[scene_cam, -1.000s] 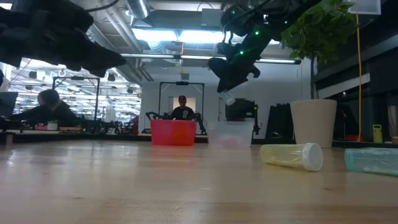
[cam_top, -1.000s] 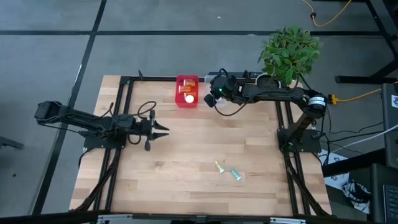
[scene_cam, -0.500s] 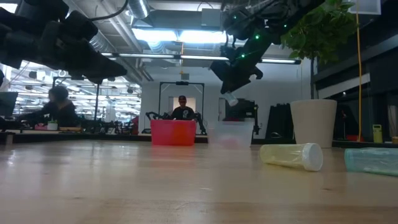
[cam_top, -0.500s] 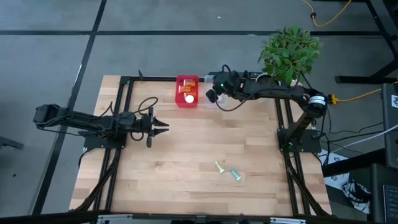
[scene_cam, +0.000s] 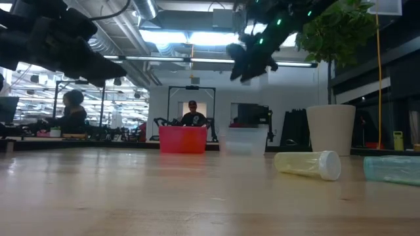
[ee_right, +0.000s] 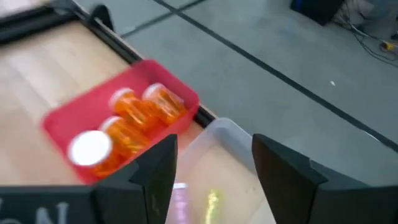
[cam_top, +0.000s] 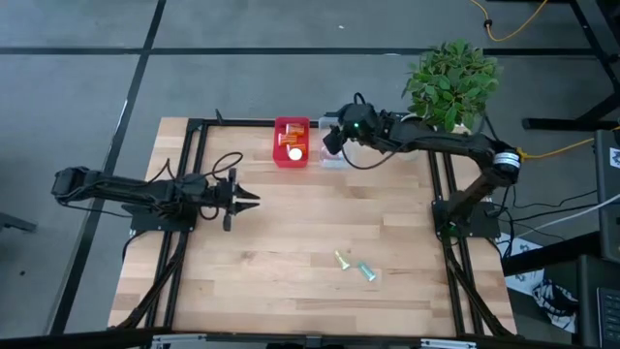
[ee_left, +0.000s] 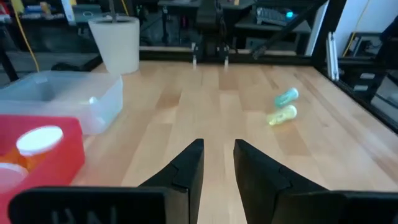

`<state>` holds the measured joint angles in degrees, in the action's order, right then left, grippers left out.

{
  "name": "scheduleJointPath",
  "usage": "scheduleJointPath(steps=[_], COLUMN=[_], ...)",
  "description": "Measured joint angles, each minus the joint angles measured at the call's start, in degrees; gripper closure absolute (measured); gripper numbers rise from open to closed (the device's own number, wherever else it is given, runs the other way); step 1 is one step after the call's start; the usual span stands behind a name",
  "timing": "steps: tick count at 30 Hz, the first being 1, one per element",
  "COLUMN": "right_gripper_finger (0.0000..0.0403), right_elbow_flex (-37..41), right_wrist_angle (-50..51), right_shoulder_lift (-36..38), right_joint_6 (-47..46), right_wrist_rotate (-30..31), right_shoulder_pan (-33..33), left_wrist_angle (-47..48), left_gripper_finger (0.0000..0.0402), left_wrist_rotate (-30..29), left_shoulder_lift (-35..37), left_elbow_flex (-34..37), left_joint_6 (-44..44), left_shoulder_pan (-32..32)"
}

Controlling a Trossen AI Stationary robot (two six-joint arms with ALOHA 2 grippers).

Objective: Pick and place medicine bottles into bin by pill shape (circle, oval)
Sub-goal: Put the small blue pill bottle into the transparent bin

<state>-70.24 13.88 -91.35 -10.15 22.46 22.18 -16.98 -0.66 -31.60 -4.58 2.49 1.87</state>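
Purple vial [ee_right: 180,198] now in clear bin [ee_right: 233,146]; right hand [ee_right: 214,165] opened, empty.

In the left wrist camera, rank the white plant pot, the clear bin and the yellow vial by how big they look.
1. Clear bin, though it sits nearer the camera.
2. White plant pot, farther back.
3. Yellow vial, clearly smallest.

The right gripper [cam_top: 332,142] hangs above the clear bin [cam_top: 334,155], jaws parted, with open air beneath it. Just beside it stands the red bin [cam_top: 291,142]; behind it, a potted plant [cam_top: 450,82]. Ahead of the left gripper [cam_top: 254,201] the surface [cam_top: 291,242] lies bare up to two vials [cam_top: 356,267].
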Motion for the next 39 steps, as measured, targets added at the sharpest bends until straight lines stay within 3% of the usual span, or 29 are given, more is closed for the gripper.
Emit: scheduleJointPath(steps=[6, 13, 20, 39], right_gripper_finger=[0.0191, 0.0191, 0.0191, 0.0191], right_elbow_flex=[-0.20, -0.20, 1.38, 17.04], right_wrist_angle=[9.40, 22.67, 33.07, 30.82], right_shoulder_lift=[7.44, 14.84, 16.58, 15.56], right_joint_6=[-0.60, -7.38, -18.51, -57.74], right_wrist_rotate=[-0.22, -0.17, -4.54, -7.54], right_shoulder_pan=[-5.65, -14.85, -24.96, -51.65], left_wrist_angle=[1.41, 4.20, 12.46, 16.53], left_gripper_finger=[0.0319, 0.0319, 0.0319, 0.0319], left_wrist_rotate=[0.61, 0.43, 0.38, -0.10], left_shoulder_lift=[4.10, 11.42, 17.79, 21.23], left_elbow_flex=[1.83, 4.09, 4.09, 4.04], left_joint_6=[-0.93, 1.58, 1.43, -4.55], left_shoulder_pan=[0.00, 0.00, 0.00, 0.00])
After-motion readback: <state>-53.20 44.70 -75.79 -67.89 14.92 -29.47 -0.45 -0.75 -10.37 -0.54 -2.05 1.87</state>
